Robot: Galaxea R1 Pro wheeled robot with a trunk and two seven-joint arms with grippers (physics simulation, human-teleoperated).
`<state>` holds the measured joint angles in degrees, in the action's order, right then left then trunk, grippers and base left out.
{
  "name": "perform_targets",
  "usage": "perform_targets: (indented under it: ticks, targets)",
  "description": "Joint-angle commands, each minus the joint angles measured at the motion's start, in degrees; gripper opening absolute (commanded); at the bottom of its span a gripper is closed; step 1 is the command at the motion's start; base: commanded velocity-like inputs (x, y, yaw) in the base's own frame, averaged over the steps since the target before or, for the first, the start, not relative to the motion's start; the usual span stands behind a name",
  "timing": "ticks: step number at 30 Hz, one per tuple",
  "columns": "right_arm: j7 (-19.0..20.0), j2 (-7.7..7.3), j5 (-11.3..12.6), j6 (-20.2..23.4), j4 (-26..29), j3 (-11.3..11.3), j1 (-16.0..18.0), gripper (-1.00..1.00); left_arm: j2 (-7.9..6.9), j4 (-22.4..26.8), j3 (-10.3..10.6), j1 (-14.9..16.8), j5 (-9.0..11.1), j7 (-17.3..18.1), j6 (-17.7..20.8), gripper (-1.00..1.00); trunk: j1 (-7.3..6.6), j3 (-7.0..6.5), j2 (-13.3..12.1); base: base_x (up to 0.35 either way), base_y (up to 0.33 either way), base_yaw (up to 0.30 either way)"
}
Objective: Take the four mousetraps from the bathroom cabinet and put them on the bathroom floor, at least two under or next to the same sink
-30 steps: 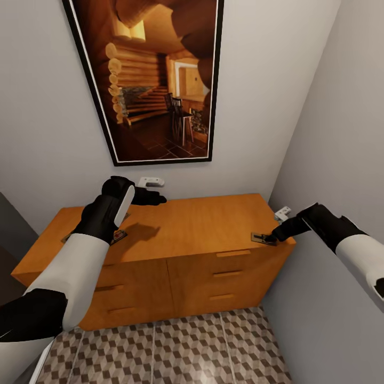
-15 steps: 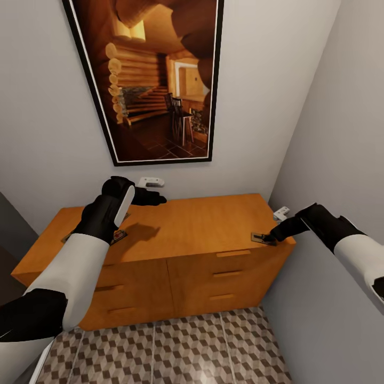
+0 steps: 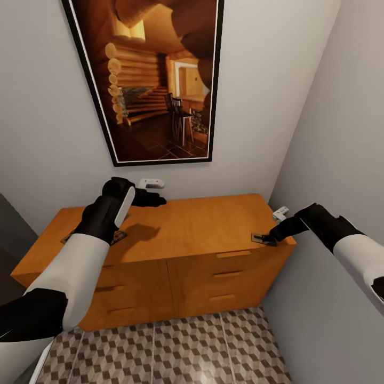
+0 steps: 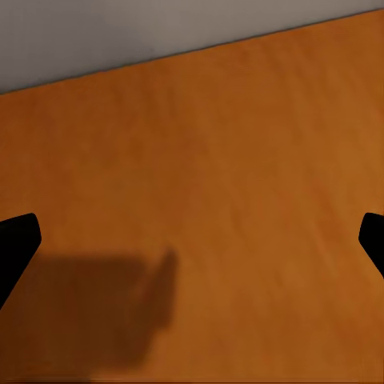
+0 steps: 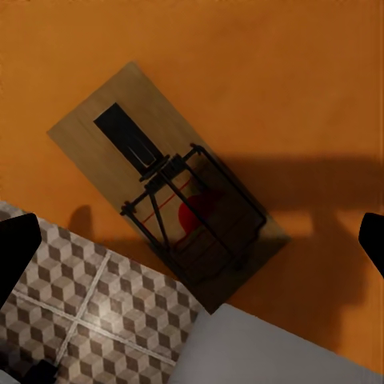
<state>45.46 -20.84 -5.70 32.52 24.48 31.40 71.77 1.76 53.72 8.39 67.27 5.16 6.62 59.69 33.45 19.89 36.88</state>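
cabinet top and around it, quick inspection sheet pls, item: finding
surface: orange-brown cabinet top, flat.
job's things: one mousetrap at the top's right front corner, another mousetrap partly hidden by the left arm.
clutter: nothing seen.
grippers: right gripper over the corner trap, jaws wide apart; left gripper above bare wood, jaws apart.
cables: nothing seen.
surroundings: framed picture, cube-pattern tiled floor.
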Motion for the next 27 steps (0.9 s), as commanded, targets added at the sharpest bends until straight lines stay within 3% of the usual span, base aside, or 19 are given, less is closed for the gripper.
perform_targets:
  ticks: [1,17,27]
  targets:
    - [0.42,-0.08,-0.6,0.06,0.13,0.01,0.03,1.0,-0.01,-0.17,0.04,0.06,0.47,-0.29,0.25,1.0,0.02,0.08,0.07,0.003,0.0,0.0]
    - [-0.26,-0.47,-0.57,0.56,0.72,-0.01,0.03,1.0,-0.01,-1.23,0.05,0.06,0.38,-0.29,0.1,1.0,0.02,0.08,0.07,0.0,0.0,0.003]
    - [-0.73,-0.14,-0.93,0.47,0.67,0.12,0.03,1.0,-0.01,-1.25,0.05,0.06,0.38,-0.29,0.07,1.0,0.02,0.08,0.07,0.0,0.0,0.141]
